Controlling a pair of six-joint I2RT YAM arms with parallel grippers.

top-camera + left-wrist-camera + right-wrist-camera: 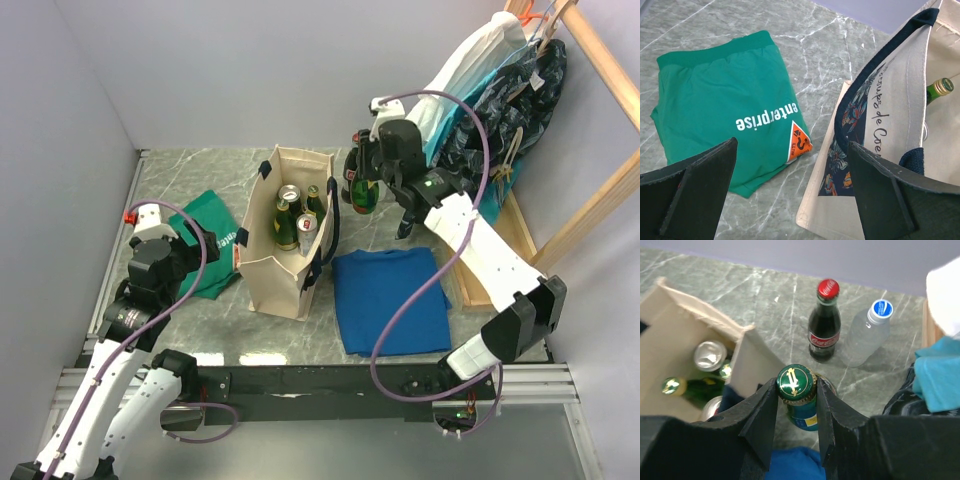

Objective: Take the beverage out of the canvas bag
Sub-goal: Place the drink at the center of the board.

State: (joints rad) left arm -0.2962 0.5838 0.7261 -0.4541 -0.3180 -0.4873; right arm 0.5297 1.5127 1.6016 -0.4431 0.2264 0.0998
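Counter of veined grey stone carries the canvas bag, which stands upright with its mouth open. Inside it are several cans and green bottles. Just right of the bag's right-hand rim, outside it, the right fingers hold a green bottle. A blue cloth lies flat to the bag's near right, close beside it. A green cloth lies at the bag's left, partly under the left arm. Hanging clothes are well to the bag's far right.

From the left wrist, the left fingers stand spread wide with nothing between them. They hang above the counter at the bag's left side, where the green cloth, with its white lettering, nearly meets the bag's navy-edged wall. A gold-capped bottle shows inside the bag.

From the right wrist, the right fingers are clamped on the green bottle's neck, just under its green cap with the gold mark. The bottle is upright, beside the bag's corner and clear of its rim; I cannot tell whether its base touches the counter. Cans and a bottle remain in the bag. Beyond the bag's far right corner, a cola bottle and a clear water bottle stand side by side on the counter.
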